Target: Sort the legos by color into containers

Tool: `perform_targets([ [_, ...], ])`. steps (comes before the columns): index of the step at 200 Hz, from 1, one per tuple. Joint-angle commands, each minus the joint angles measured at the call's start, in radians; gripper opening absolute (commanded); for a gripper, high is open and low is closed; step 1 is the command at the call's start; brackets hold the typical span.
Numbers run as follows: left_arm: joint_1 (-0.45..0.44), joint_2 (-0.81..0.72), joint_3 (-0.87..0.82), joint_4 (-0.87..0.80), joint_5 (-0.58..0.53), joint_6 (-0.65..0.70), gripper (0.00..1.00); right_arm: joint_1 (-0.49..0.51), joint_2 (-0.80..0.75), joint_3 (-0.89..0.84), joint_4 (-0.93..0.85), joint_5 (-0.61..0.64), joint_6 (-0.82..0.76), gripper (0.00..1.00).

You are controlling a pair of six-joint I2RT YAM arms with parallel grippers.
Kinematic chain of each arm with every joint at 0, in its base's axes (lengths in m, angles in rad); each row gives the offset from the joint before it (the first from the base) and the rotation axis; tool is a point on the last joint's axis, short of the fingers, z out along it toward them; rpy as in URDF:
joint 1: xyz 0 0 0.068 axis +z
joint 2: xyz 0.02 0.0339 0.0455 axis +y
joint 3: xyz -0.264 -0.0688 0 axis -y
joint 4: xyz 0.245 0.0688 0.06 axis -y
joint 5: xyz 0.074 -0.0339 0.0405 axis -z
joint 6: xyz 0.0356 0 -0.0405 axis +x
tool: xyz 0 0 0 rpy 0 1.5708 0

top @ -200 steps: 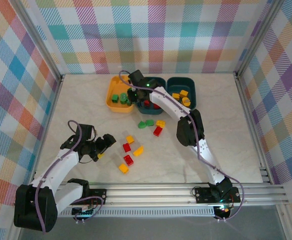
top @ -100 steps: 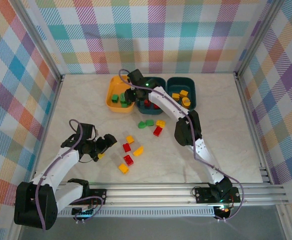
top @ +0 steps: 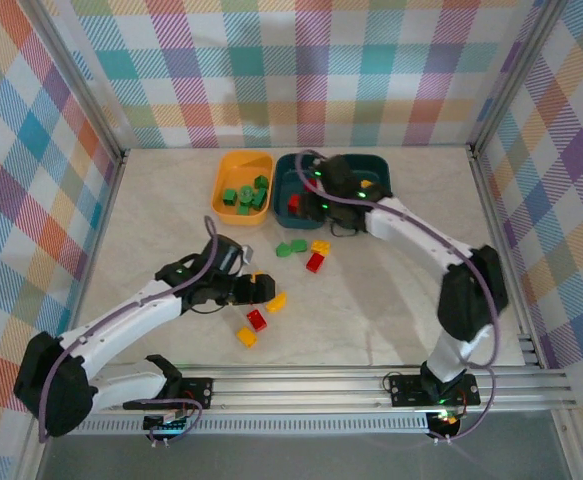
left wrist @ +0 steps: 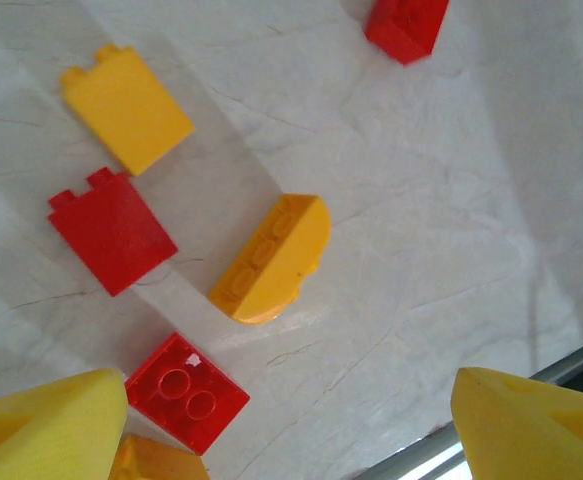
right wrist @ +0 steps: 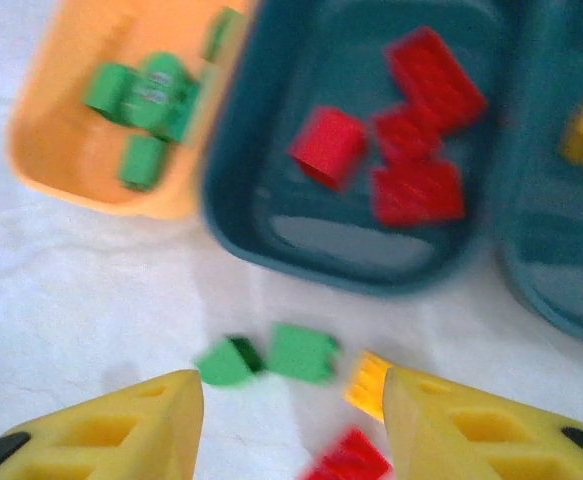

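**Top external:** pale marbled desk (top: 171,220). Glossy orange-yellow tub (top: 217,195) holds green bricks (top: 243,192). The rounded teal tub (top: 283,170) beside it holds red bricks (top: 293,204). Loose chunky bricks (top: 315,262) lie between my arms.

**Left wrist:** my left pincer (left wrist: 283,400) gapes wide and empty above a half-round orange brick (left wrist: 271,260) and a two-studded red square (left wrist: 186,392).

**Right wrist:** my right pincer (right wrist: 289,390) is parted, holding nothing, over a blurred green pair (right wrist: 271,355) on the desk.

light: bright, even | shadows: soft | R wrist: motion blur | L wrist: sharp
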Motion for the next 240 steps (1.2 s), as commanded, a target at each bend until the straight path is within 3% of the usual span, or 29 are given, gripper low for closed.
perform_targets([
  [1,-0.102,0.103,0.077,-0.076,-0.171,0.086,0.83,-0.093,-0.065,-0.238,0.111,-0.052,0.129,0.5],
  [28,-0.192,0.256,0.168,-0.096,-0.263,0.142,0.83,-0.159,-0.146,-0.404,0.144,-0.103,0.169,0.5],
  [83,-0.212,0.419,0.199,-0.063,-0.26,0.207,0.77,-0.191,-0.25,-0.52,0.14,-0.108,0.153,0.5],
  [119,-0.216,0.499,0.205,-0.022,-0.235,0.204,0.64,-0.211,-0.281,-0.552,0.151,-0.116,0.148,0.5],
  [177,-0.225,0.543,0.263,-0.032,-0.255,0.2,0.31,-0.237,-0.32,-0.588,0.147,-0.121,0.147,0.49],
  [209,-0.224,0.541,0.359,-0.036,-0.216,0.195,0.24,-0.275,-0.371,-0.607,0.13,-0.142,0.153,0.47],
  [240,-0.214,0.636,0.572,-0.072,-0.182,0.211,0.2,-0.326,-0.438,-0.684,0.144,-0.189,0.2,0.46],
])
